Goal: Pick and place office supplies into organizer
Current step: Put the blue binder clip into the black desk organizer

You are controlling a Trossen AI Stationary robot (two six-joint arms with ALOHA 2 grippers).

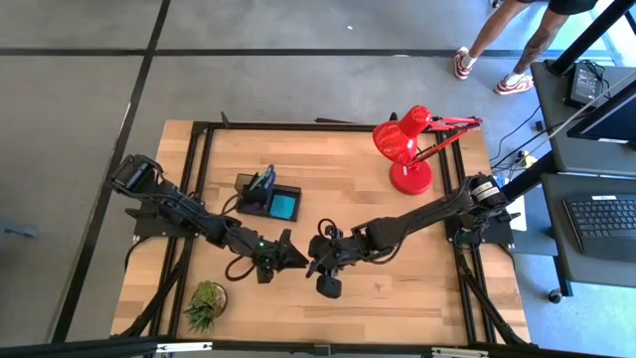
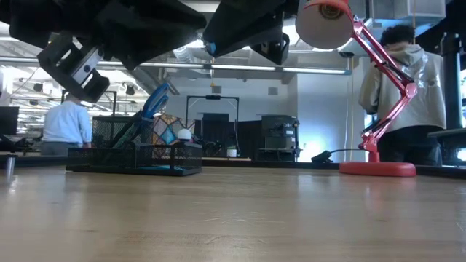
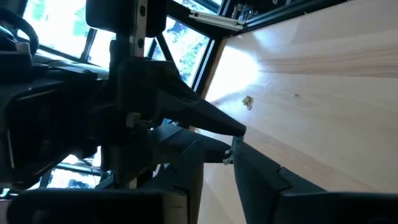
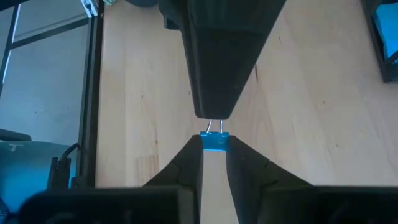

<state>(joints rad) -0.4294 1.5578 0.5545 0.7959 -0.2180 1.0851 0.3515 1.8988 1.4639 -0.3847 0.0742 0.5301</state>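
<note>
A small blue binder clip (image 4: 214,142) with silver wire handles hangs in the air between my two grippers, above the table's middle near its front. In the low view the clip (image 2: 211,49) shows as a blue speck high up. My right gripper (image 4: 214,149) is shut on its blue body. My left gripper (image 4: 213,115) meets it head-on, closing on the wire handles. In the high view my left gripper (image 1: 296,257) and my right gripper (image 1: 313,261) touch tips. The black organizer (image 1: 260,202) stands farther back on the left, holding blue scissors (image 1: 266,182) and a cyan pad (image 1: 284,206). My left gripper has the clip's silver wire handles (image 4: 214,127) between its closing fingertips, coming level from the table's left; the handles' ends vanish inside the tips. My right gripper pinches the clip's blue body (image 4: 215,143) between its two fingertips (image 4: 194,152), slanting down from the table's right. The clip is lifted clear of the table.
A red desk lamp (image 1: 407,149) stands at the far right, a green potted plant (image 1: 206,303) at the near left corner. The organizer (image 2: 138,156) and lamp (image 2: 378,109) show in the low view. People stand beyond the table (image 2: 69,124).
</note>
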